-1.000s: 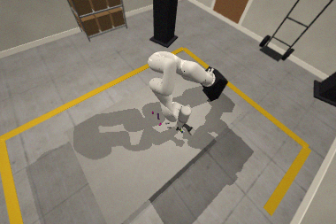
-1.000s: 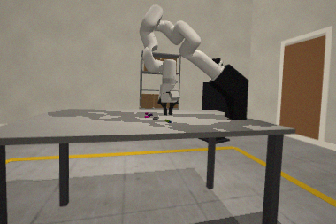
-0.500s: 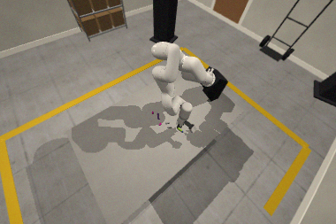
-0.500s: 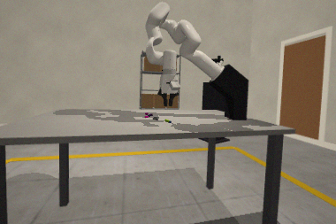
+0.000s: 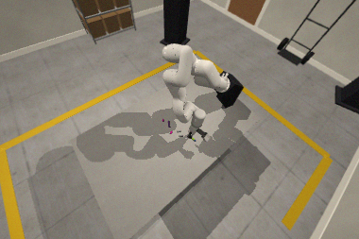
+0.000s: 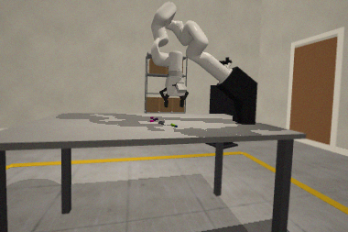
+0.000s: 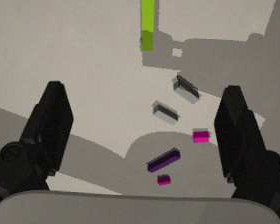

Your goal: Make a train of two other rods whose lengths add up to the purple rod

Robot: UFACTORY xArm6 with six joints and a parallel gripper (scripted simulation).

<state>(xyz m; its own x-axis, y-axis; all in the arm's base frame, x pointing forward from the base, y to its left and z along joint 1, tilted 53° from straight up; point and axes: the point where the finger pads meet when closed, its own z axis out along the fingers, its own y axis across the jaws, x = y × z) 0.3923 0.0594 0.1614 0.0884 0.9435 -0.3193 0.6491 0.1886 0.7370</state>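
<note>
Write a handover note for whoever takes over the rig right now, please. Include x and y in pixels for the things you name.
Gripper (image 5: 196,134) (image 6: 174,105) (image 7: 143,101): open, raised above the table, holding nothing.
Train: lime rod (image 5: 193,138) (image 6: 173,125) (image 7: 148,17) and blue rod (image 5: 195,140) (image 6: 176,126) lie together, the right pair for purple's length.
Apart from it: purple rod (image 5: 169,124) (image 6: 156,119) (image 7: 164,161), two grey rods (image 5: 180,136) (image 6: 161,123) (image 7: 186,92), two magenta rods (image 5: 171,132) (image 6: 152,120) (image 7: 201,136).
Left: probably only checking the join; its gap and alignment are too small to judge.
</note>
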